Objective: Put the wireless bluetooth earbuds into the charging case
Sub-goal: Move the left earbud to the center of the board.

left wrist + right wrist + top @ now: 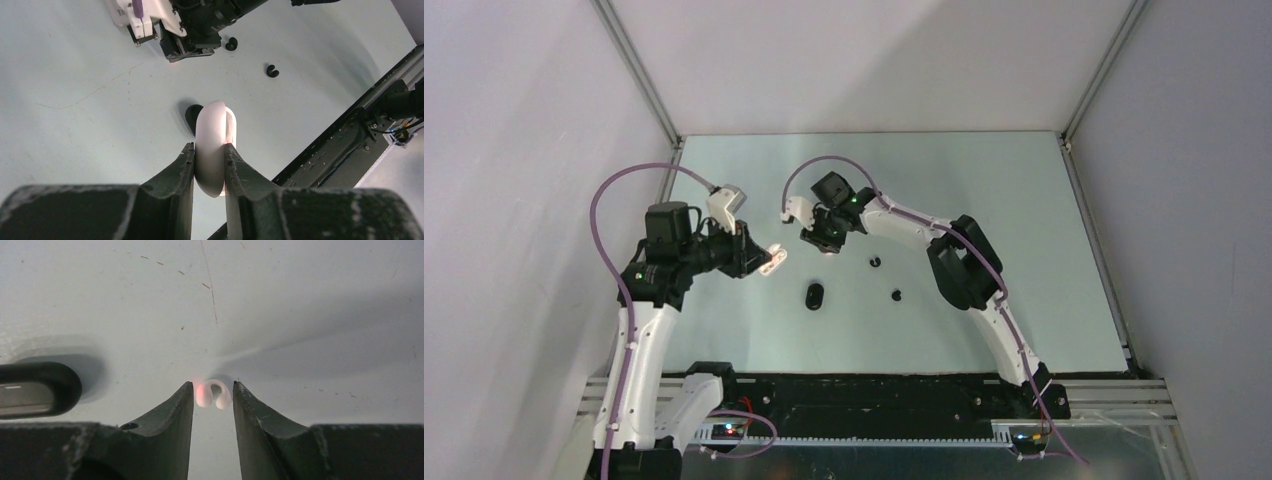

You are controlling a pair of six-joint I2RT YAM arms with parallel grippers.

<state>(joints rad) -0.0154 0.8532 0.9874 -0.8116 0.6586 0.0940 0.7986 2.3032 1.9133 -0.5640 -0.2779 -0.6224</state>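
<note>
A white oval case [212, 145] hangs above the pale table [1024, 200].

The bench [300, 300] is a pale matt sheet, smooth-ish but with fine scratches and specks all over. The fingers [165, 440] look like dark matt plastic, kinda grainy and scuffed. The white earbud [204, 394] is smooth shiny plastic, and the white case [212, 145] is the same but more satin. The charging case [55, 380] is glossy black.

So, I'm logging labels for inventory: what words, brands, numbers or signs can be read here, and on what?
None can be read.
Dark marks on the right arm's white wrist housing: too blurred to read.
White case in the left end effector: no print visible.
</note>
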